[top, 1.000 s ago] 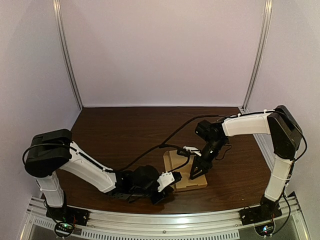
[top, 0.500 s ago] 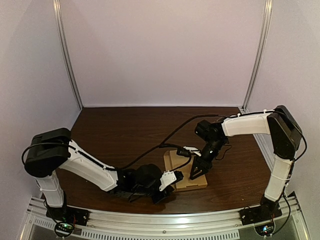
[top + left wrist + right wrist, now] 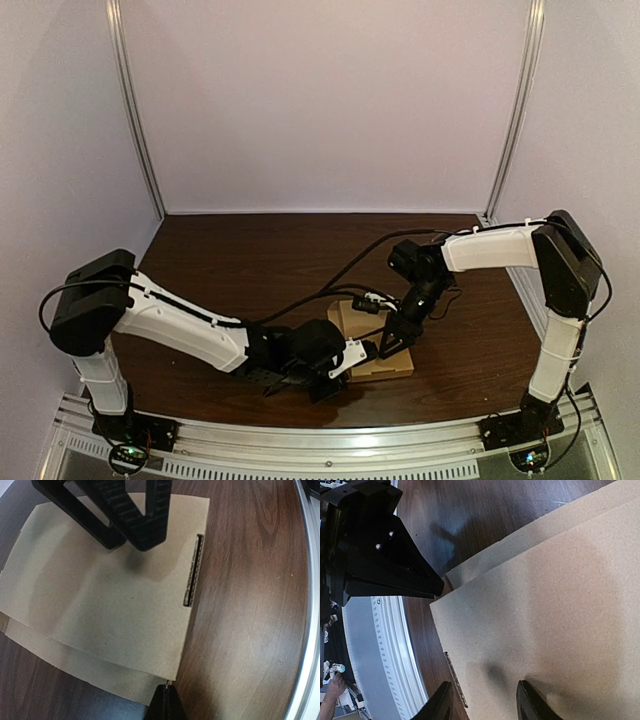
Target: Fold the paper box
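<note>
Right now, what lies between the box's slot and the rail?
Only bare table, going by the left wrist view; nothing sits between the slot and the rail.

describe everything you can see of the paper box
The paper box is flat brown cardboard, not yet formed, lying on the dark wooden table near its front edge. An upper panel overlaps a lower layer that peeks out along one side, and a narrow slot runs near one edge. The open right gripper presses on its top; the shut left gripper meets one corner.
</note>
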You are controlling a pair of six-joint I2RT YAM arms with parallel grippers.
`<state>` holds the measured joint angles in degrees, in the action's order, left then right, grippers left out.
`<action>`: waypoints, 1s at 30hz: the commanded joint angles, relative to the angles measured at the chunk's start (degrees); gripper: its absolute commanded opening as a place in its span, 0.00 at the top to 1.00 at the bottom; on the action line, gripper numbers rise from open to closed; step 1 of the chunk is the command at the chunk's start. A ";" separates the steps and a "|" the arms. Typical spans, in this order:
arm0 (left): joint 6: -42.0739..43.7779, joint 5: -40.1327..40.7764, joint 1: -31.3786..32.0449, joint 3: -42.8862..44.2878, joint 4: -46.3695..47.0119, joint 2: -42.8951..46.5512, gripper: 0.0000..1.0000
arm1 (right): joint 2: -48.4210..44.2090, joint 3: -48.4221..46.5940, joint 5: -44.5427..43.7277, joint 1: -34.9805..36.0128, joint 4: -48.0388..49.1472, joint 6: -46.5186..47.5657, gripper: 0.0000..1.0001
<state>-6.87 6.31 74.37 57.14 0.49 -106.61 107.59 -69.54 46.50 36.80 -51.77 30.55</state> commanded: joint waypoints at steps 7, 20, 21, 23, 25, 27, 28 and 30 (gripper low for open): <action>1.75 3.43 0.43 11.91 -6.23 -3.12 1.00 | 4.03 1.52 -4.29 2.03 -0.75 -0.84 0.56; 3.42 4.15 1.11 26.17 -22.58 -9.60 1.00 | 3.84 1.33 -4.49 2.49 -0.83 -0.79 0.56; 3.29 4.37 1.19 26.51 -23.76 -9.32 0.99 | 3.33 1.22 -4.41 2.49 -1.00 -0.61 0.57; 3.20 4.85 1.19 26.62 -25.61 -8.52 0.97 | 2.09 1.03 -4.27 2.49 -1.40 -0.42 0.57; 2.89 5.01 1.25 26.36 -27.27 -7.58 0.94 | 0.22 0.34 -4.03 2.51 -2.32 -0.04 0.56; 2.47 5.20 1.46 25.61 -28.16 -6.35 0.91 | -1.70 -0.43 -3.59 2.41 -3.68 0.48 0.56; 2.06 5.32 1.49 25.05 -28.33 -5.61 0.89 | -3.05 -0.79 -3.46 2.40 -4.17 0.61 0.55; 1.21 5.23 1.61 24.14 -28.66 -4.20 0.86 | -4.87 -1.58 -3.56 2.25 -5.27 0.86 0.54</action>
<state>-4.27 9.26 75.88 80.38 -30.50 -115.39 106.19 -70.22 44.64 38.02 -53.21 30.26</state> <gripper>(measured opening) 0.118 0.450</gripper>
